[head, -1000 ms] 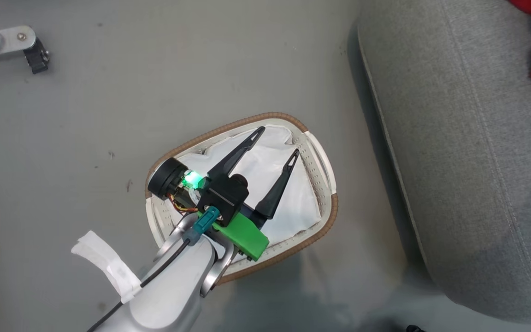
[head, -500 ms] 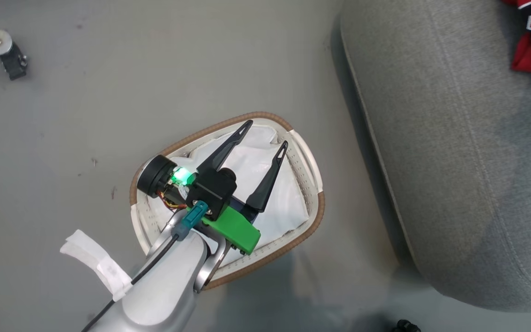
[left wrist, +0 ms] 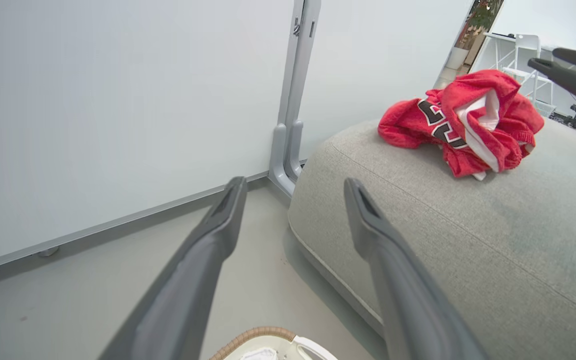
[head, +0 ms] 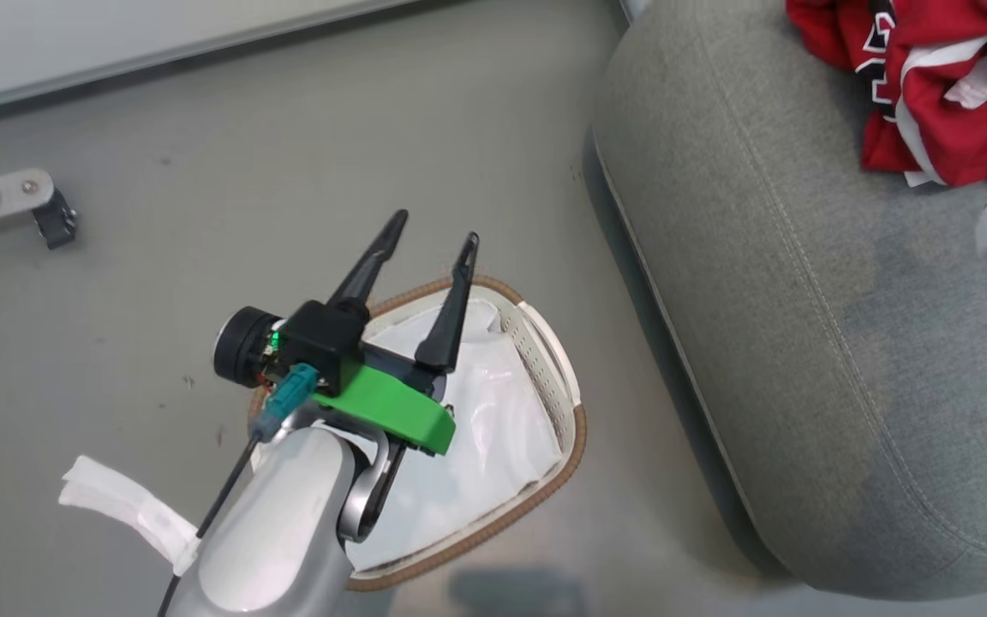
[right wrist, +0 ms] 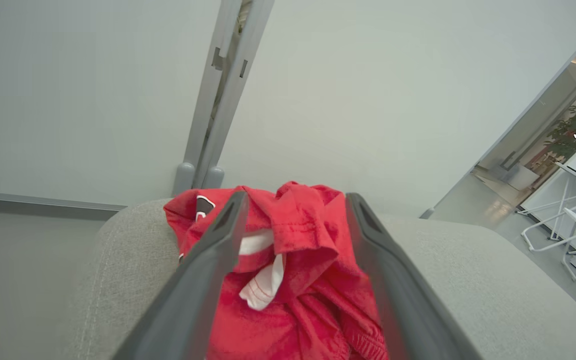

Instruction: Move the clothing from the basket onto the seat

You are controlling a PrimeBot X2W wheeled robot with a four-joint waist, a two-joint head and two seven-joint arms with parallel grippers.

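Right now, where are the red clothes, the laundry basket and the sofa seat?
red clothes (head: 948, 128), head view, on the red fabric of the heap.
laundry basket (head: 538, 364), head view, on its white perforated side wall.
sofa seat (head: 802, 343), head view, on the bare grey cushion top.

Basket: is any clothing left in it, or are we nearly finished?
Done: the red clothing lies bunched on the seat. The visible part of the basket holds just its white liner, though the left arm hides some of it.
In hand: nothing. The right gripper is open over the pile and the left gripper is open above the basket.
Left: probably just checking the hidden part.
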